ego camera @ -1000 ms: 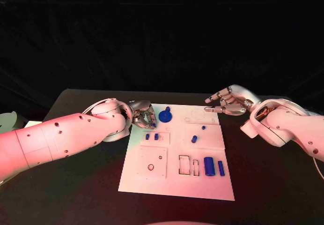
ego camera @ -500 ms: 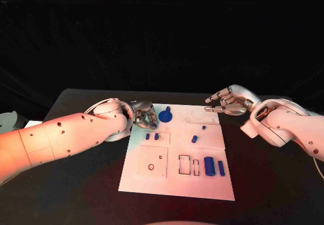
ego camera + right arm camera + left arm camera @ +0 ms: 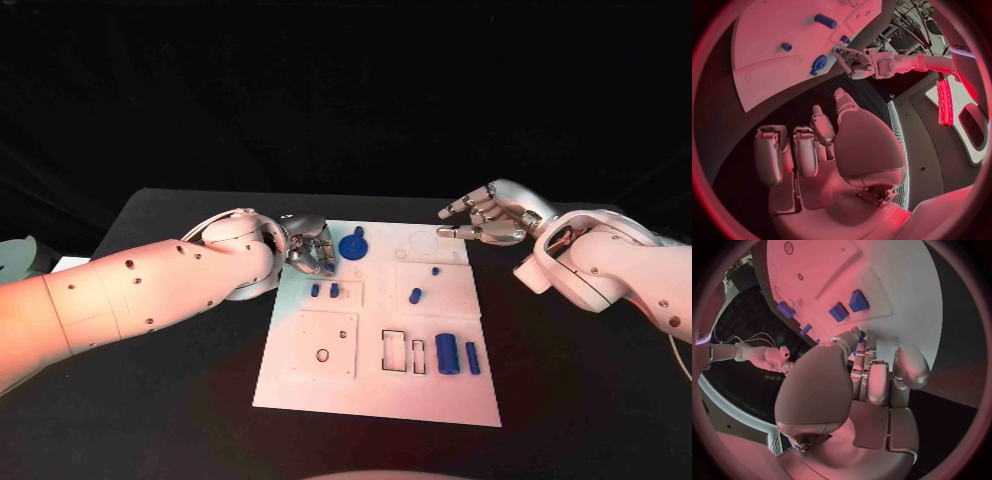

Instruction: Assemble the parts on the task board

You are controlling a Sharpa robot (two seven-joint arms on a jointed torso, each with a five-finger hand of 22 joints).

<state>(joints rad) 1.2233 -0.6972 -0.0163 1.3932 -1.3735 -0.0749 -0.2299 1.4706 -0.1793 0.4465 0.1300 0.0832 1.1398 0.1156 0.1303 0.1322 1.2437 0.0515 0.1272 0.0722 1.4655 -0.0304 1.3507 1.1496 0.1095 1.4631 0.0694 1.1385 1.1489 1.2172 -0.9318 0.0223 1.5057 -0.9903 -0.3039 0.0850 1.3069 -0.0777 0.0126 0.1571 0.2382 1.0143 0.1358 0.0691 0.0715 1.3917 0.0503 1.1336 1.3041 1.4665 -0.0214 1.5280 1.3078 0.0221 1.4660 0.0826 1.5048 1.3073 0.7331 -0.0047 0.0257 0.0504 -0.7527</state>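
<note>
The white task board (image 3: 433,390) lies in the middle of the black table. My left hand (image 3: 306,247) hovers at the board's far left edge with its fingers curled in. In the left wrist view a small blue part (image 3: 859,342) shows pinched at its fingertips (image 3: 856,335). Beside that hand a round blue part (image 3: 353,249) sits on the board. My right hand (image 3: 488,218) hangs above the table off the board's far right corner, fingers apart and holding nothing. Two blue pegs (image 3: 325,291) stand in a recess, and two blue cylinders (image 3: 457,353) lie near the right edge.
Two more small blue parts (image 3: 415,296) (image 3: 436,270) sit mid-board. Dark-outlined slots (image 3: 394,351) and a square recess with holes (image 3: 327,345) mark the board's near half. A pale object (image 3: 18,255) lies at the table's left edge. Bare black table (image 3: 159,400) surrounds the board.
</note>
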